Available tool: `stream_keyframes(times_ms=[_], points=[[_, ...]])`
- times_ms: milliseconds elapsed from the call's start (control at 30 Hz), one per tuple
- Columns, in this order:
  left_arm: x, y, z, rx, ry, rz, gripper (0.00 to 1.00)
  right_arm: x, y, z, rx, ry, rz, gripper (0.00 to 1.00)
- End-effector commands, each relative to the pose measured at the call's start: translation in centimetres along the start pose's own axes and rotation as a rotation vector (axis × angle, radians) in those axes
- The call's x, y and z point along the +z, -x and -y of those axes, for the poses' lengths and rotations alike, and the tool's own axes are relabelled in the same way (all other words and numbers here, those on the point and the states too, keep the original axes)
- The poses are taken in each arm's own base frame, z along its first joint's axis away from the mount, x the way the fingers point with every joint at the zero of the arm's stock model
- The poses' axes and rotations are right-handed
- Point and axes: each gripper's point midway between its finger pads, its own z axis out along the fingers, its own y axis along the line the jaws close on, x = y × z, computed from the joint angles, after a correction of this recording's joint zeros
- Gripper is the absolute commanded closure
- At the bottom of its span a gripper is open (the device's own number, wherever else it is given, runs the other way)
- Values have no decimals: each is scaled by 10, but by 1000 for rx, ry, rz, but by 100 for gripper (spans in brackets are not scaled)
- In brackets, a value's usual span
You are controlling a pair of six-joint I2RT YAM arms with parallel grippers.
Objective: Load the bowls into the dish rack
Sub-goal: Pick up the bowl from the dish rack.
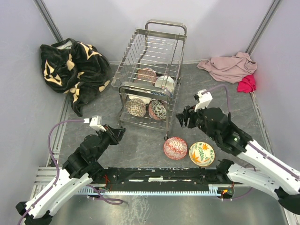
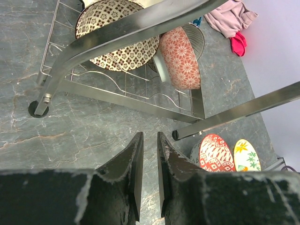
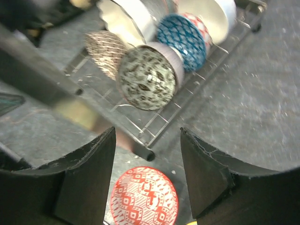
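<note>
The chrome dish rack (image 1: pixel 151 56) stands at mid-table with several bowls on edge in it, among them a brown patterned one (image 1: pixel 136 107) and a speckled one (image 3: pixel 147 77). Two bowls sit on the table in front of it: a red patterned bowl (image 1: pixel 175 148) and a yellow floral bowl (image 1: pixel 202 154). My right gripper (image 1: pixel 183 117) hovers open and empty by the rack's near right corner, with the red bowl (image 3: pixel 143 197) below its fingers. My left gripper (image 1: pixel 119 132) is near the rack's front left foot, its jaws a narrow slit apart and holding nothing.
A black and tan blanket (image 1: pixel 70 68) lies heaped at the back left. A pink cloth (image 1: pixel 229 65) and a red cloth (image 1: pixel 247 83) lie at the back right. Walls close the table on three sides; a black rail (image 1: pixel 159 176) runs along the near edge.
</note>
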Motion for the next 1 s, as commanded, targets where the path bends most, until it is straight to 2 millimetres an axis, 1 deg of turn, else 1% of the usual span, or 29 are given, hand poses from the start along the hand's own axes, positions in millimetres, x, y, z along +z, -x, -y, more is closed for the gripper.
stream_keyframes(times_ms=[0, 67, 133, 167, 233, 300, 500, 567, 667, 767, 967], points=[[-7, 29, 20, -61, -48, 81, 76, 15, 9, 18, 136, -65, -34, 35], [-7, 28, 19, -63, -49, 82, 75, 28, 9, 25, 206, -49, -60, 35], [-7, 27, 19, -64, -49, 79, 75, 42, 8, 26, 268, -5, -87, 35], [-7, 27, 19, -64, -48, 78, 76, 48, 7, 22, 287, 33, -105, 36], [-8, 27, 18, -64, -48, 79, 75, 59, 5, 7, 312, 127, -134, 37], [-8, 26, 17, -64, -45, 77, 75, 72, -3, -3, 319, 190, -176, 37], [-8, 25, 16, -66, -44, 78, 75, 106, -18, -22, 341, 313, -245, 42], [-8, 26, 16, -66, -42, 81, 75, 114, -23, -22, 345, 323, -251, 42], [-7, 24, 14, -66, -38, 78, 75, 124, -26, -27, 341, 361, -247, 42], [-5, 23, 15, -65, -37, 76, 75, 133, -32, -33, 301, 376, -247, 42], [-2, 22, 14, -58, -29, 70, 74, 151, -57, -46, 210, 370, -292, 43]])
